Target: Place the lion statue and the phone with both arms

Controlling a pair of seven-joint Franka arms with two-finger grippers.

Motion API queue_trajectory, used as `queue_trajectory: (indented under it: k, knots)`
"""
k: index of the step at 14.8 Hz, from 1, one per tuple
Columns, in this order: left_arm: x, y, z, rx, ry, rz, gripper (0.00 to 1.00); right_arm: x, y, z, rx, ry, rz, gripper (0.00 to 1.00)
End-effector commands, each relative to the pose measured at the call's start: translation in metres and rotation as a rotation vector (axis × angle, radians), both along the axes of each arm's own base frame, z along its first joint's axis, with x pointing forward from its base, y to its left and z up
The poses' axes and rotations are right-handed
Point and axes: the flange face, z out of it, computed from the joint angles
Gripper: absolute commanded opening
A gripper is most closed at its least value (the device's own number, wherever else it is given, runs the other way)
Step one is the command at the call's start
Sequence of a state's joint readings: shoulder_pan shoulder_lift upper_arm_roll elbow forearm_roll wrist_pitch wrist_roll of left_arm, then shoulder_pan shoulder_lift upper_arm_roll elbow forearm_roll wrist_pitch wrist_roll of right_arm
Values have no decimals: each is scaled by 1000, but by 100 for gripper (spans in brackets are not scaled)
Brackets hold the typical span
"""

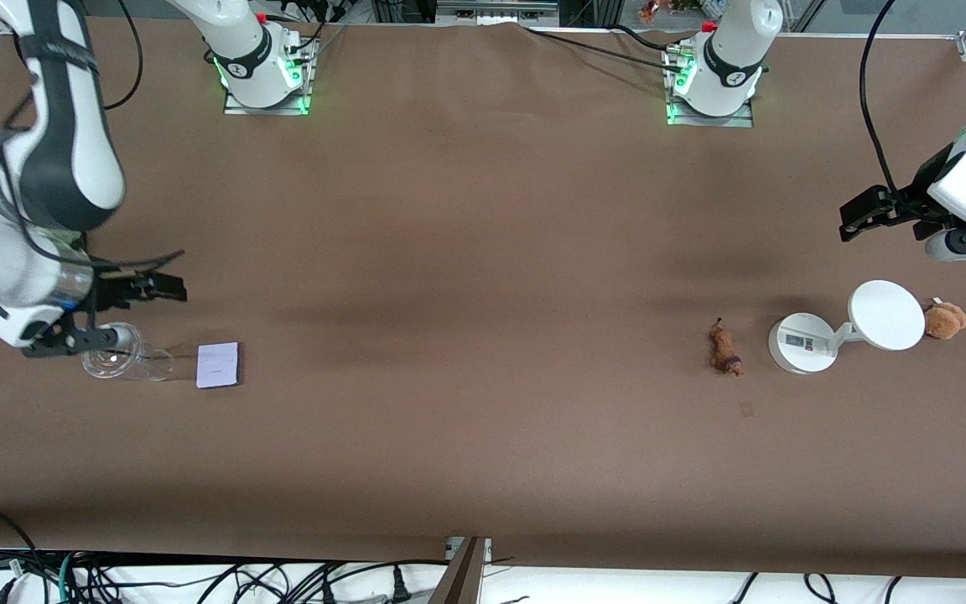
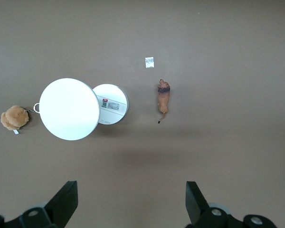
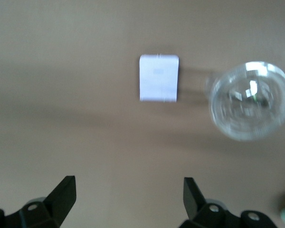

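Left tool above stand's perhaps-unreadable label.

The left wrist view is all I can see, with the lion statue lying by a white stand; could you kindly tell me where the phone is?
Observer: The phone lies flat on the table toward the right arm's end, beside a clear glass cup.
Operator: Thank you. Is the right gripper holding it?
Observer: No. The right gripper hangs open above the table near the phone, holding nothing.
Operator: And how high is my own left gripper?
Observer: The left gripper is open in the air at the left arm's end of the table, well clear of the lion statue and the white stand.
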State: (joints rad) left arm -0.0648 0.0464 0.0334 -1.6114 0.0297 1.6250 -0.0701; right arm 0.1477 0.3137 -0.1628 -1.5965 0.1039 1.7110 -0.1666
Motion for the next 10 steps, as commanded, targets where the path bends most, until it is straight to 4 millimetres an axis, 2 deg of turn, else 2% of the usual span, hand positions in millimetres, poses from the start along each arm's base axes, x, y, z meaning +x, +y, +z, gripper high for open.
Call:
queue_trajectory:
  k: [1,5,8,10]
  knots:
    - [0,-1,4,4,-10,-4,100,-38,-3,55,35,67,14,100]
    - [1,-1,3,4,-8,-4,100,-86,-20,116,19,124,15,100]
    - [1,-1,3,4,-8,-4,100,-102,-21,132,10,142,23,100]
    - [1,-1,3,4,-8,-4,100,-104,-16,131,7,155,34,100]
